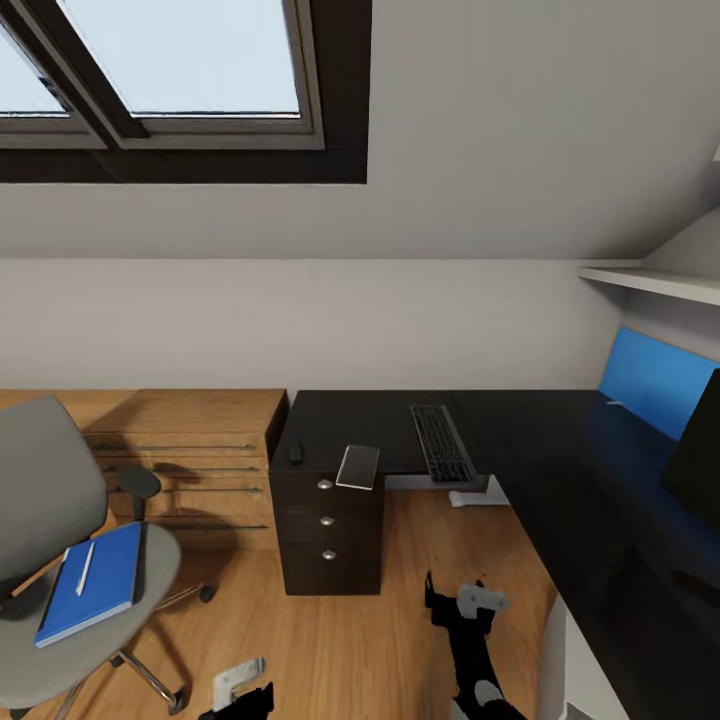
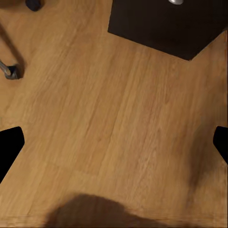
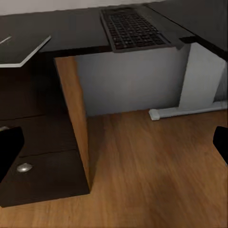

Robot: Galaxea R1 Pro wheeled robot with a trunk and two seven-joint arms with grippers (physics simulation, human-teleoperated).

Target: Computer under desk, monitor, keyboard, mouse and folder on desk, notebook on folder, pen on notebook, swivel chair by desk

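Head view: blue folder [image 1: 92, 582] on the swivel chair [image 1: 60, 560], pen [image 1: 85, 568] on top, up and outward of the left gripper [image 1: 240, 690], long axis slanting away; nearer that arm than the right gripper [image 1: 470, 605]. Left wrist view: fingertips [image 2: 9, 145] spread wide over bare floor [image 2: 114, 123], holding nothing. Right wrist view: tips [image 3: 9, 147] equally wide, empty, keyboard [image 3: 133, 28] ahead on the desk [image 3: 71, 28].

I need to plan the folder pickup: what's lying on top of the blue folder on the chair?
A white pen lies on the folder, which rests on the swivel chair seat. What is underneath the folder is covered.
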